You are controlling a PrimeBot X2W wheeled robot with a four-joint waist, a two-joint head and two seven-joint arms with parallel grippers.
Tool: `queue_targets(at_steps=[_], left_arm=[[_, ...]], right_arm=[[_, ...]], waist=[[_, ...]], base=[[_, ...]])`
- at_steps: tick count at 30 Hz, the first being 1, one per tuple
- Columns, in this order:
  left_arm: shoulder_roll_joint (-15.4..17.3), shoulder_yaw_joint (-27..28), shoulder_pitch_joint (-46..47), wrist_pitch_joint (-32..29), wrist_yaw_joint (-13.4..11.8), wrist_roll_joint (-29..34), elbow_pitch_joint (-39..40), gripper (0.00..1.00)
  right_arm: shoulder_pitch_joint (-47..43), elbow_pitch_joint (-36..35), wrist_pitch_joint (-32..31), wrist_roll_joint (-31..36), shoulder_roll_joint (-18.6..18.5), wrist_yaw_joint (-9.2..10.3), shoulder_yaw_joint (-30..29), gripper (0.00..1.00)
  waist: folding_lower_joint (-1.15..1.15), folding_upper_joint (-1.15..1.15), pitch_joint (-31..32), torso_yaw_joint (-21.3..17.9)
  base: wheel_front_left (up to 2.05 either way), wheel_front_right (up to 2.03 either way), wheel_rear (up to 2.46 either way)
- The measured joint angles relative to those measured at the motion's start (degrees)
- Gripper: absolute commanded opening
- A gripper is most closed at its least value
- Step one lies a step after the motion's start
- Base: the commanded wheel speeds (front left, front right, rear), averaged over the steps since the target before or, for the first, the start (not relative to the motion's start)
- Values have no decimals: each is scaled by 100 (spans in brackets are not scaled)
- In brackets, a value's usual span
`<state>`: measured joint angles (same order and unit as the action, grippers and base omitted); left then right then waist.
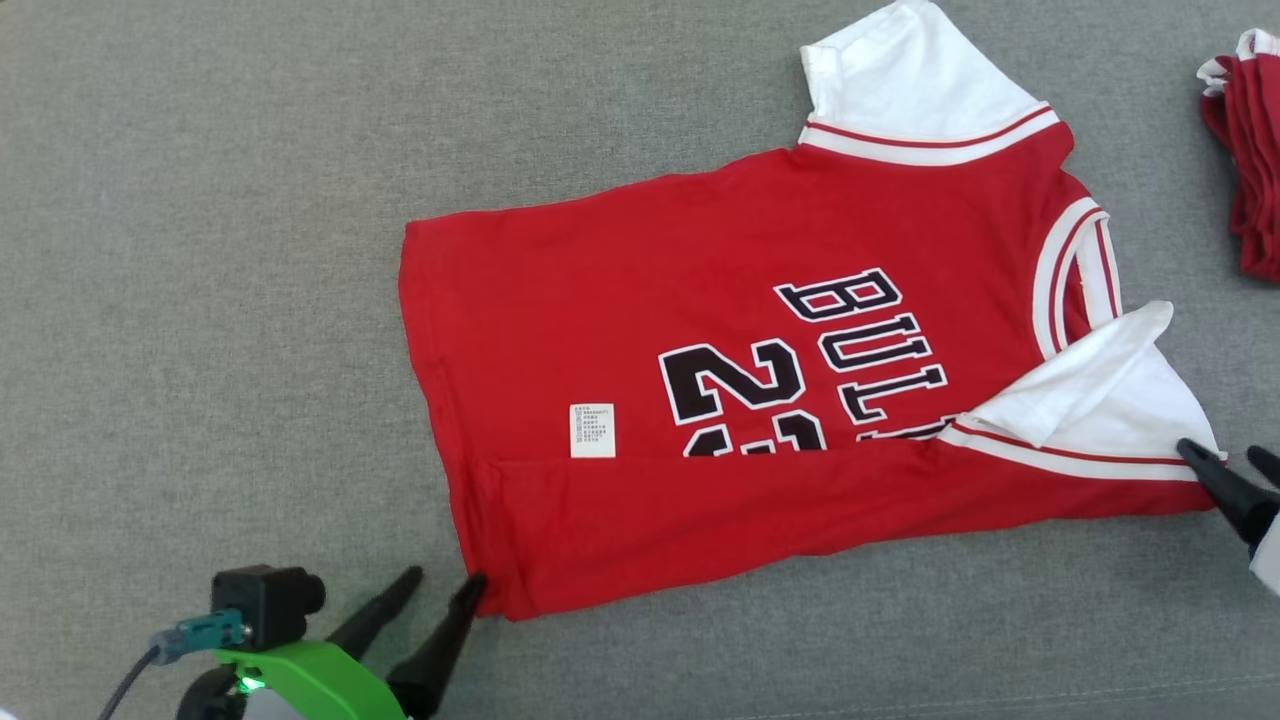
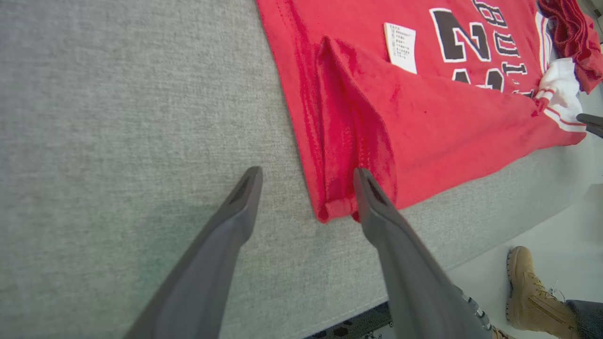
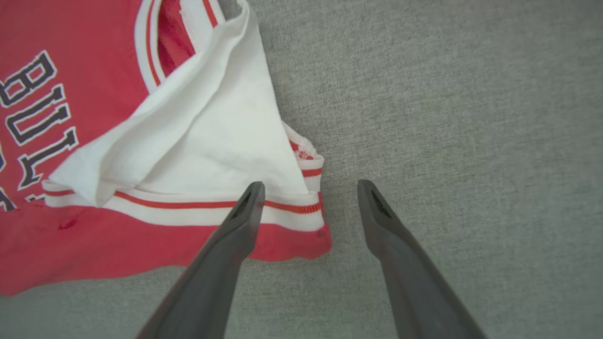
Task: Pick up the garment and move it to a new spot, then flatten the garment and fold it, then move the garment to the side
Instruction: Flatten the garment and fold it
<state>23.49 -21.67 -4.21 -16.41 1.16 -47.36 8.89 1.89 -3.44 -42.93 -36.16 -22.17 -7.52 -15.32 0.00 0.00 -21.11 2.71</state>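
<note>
Red jersey point(image 1: 640, 300) is laid on the grey woven-cloth tabletop point(image 1: 200, 250), hem to the left and collar to the right. Soft knit is seen, with black white-edged lettering and ribbed white-and-red trim at the armholes. The near long edge is folded over the front in a straight band, so the numerals are partly covered. A small white rectangular label point(image 1: 592, 430) sits just beyond the fold edge. Near white sleeve point(image 1: 1100, 390) is flopped back in a creased triangle; far sleeve point(image 1: 900, 80) is spread flat. Left hand point(image 1: 446, 575) is spread open with nothing held, one tapered dark finger at the near-left hem corner. Right hand point(image 1: 1222, 449) is likewise spread and empty, the near-right corner lying between its fingers. A stack of red garments point(image 1: 1250, 150) is seen at far right.
</note>
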Motion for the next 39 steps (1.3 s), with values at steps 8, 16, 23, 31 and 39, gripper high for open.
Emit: queue_targets(at_steps=[8, 16, 23, 31, 39], left_arm=[[236, 323, 735, 230, -133, 453, -137, 100], [-225, 131, 3133, 64, 144, 619, -1023, 100], [-675, -299, 4156, 109, 347, 871, -1850, 100], [-848, -619, 4605, 144, 539, 791, -2093, 100], [-765, -888, 4745, 111, 591, 597, -2078, 16]], right_arm=[[1327, -730, 307, 199, -245, 3, -119, 100], [4152, 144, -69, 1194, -142, 3, 668, 100], [5464, 1521, -132, 1855, -126, 3, 1256, 100], [5793, 2592, 99, 2185, -160, 2, 1260, 100], [5978, 2907, 324, 1995, -101, 4, 1500, 0]], waist=[[0, 0, -263, 86], [1, 0, -967, 266], [1, 0, -1450, 708], [1, 0, -1763, 1127], [1, 0, -1791, 1123]], base=[[0, 0, 0], [0, 0, 0], [0, 0, 0], [0, 0, 0], [0, 0, 0]])
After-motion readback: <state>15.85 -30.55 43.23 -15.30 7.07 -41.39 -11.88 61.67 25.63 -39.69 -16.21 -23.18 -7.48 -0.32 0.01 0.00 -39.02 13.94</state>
